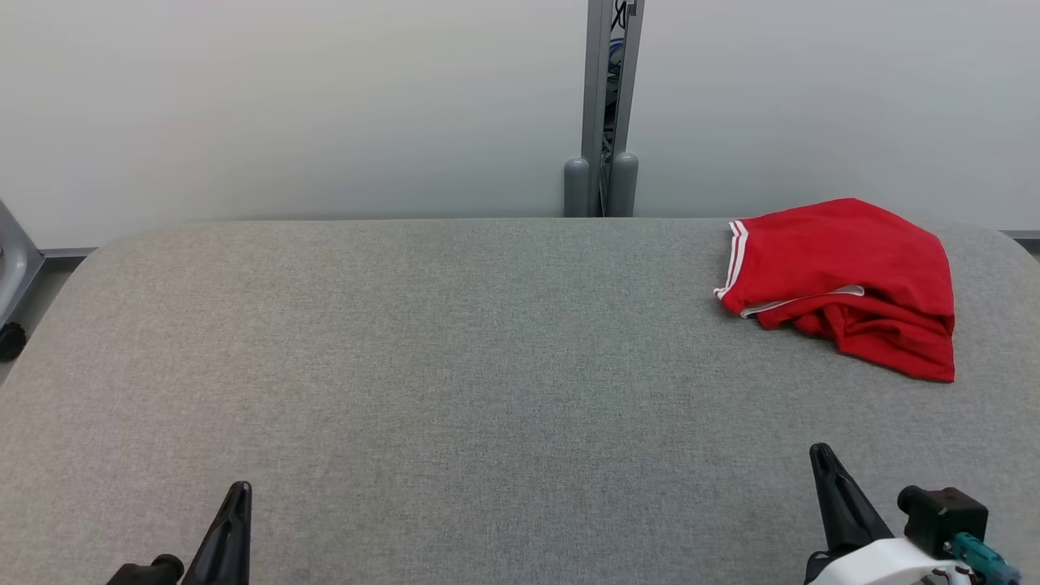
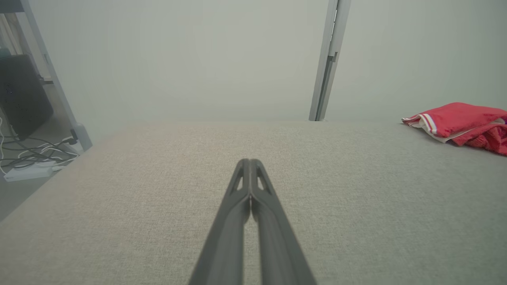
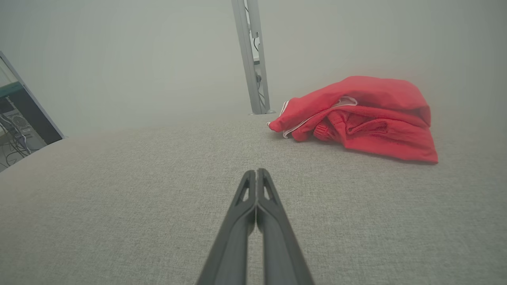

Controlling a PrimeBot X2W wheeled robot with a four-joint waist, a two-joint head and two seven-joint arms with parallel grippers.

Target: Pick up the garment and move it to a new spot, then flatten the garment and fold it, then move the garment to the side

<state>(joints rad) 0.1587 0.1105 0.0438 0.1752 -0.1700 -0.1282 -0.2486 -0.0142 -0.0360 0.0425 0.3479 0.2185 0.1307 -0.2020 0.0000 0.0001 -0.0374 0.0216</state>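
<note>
My left claw (image 2: 250,160) is shut tight, its two dark fingers (image 2: 231,225) pressed together right up to the tips, and it has nothing in it. My right claw (image 3: 256,171) is shut tight too, finger against finger, and it has nothing in it either. Both claws hang low over the big gray table (image 1: 455,341), which has a soft cloth top and round corners. From my head I see the left claw at the bottom left and the right claw at the bottom right, both pointing away from me. The garment (image 1: 845,280) is red with thin white stripes along one edge. It lies in a crumpled heap on the table, far back on my right side, close to the back edge. It is bunched up and folded over on itself, with the striped edge turned to the left. My right claw is well apart from it, and my left claw is much further off, across the table. Behind the table is a plain pale wall (image 1: 284,106) with a gray post (image 1: 605,106) standing up in the middle. Past the left end of the table, down on the floor, my left wrist sees some cables (image 2: 35,158) and a dark box (image 2: 20,95)
</note>
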